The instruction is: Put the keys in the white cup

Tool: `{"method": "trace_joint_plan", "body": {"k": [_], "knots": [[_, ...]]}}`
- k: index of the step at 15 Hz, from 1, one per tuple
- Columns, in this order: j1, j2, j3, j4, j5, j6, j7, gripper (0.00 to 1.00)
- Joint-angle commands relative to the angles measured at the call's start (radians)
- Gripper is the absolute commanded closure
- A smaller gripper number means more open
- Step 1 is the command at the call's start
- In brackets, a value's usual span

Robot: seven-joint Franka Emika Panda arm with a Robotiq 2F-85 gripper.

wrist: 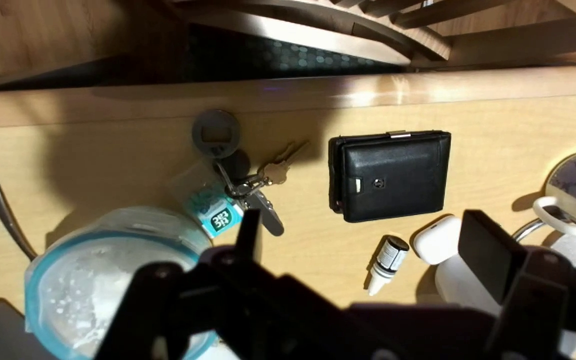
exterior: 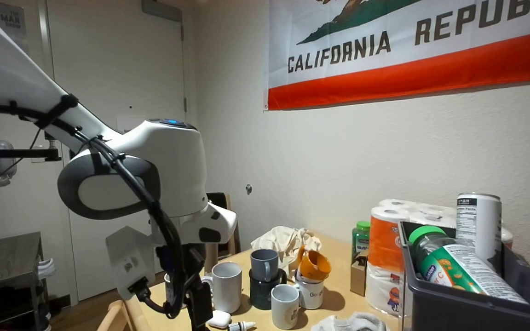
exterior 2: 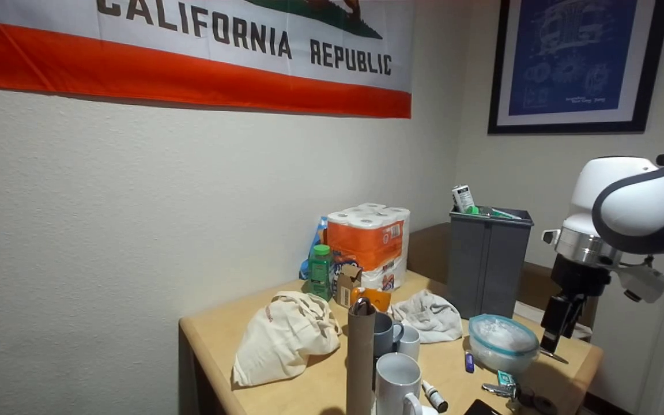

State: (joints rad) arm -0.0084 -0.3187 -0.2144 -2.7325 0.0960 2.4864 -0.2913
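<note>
The keys (wrist: 274, 172) lie on the table in the wrist view, a small metallic bunch on a ring with a pocket knife and round fobs. They also show in an exterior view (exterior 2: 498, 390). Several white mugs stand on the table: a tall one (exterior: 227, 287), a smaller one (exterior: 285, 306) and a Google one (exterior: 311, 295) with an orange mug in it. The tall mug also shows in an exterior view (exterior 2: 398, 377). I cannot tell which is the white cup. My gripper (wrist: 368, 242) is open and empty above the table; its left finger in the wrist view appears beside the keys.
A tic tac box (wrist: 220, 217) touches the keys. A teal-rimmed bowl (wrist: 113, 285), black wallet (wrist: 393, 175), dropper bottle (wrist: 388, 262), white case (wrist: 438, 240) and spoon (wrist: 0, 200) lie around. A cardboard tube (exterior 2: 361, 357) and grey bin (exterior 2: 487, 259) stand tall.
</note>
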Motion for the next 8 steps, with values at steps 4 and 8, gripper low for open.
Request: {"method": "trace_joint_plan", "body": {"k": [4,8], "knots": [[-0.01,0.051,-0.009,0.005,0.032,0.037,-0.037,0.0],[-0.002,0.152,-0.035,-0.005,0.086,0.141,-0.099,0.0]]}}
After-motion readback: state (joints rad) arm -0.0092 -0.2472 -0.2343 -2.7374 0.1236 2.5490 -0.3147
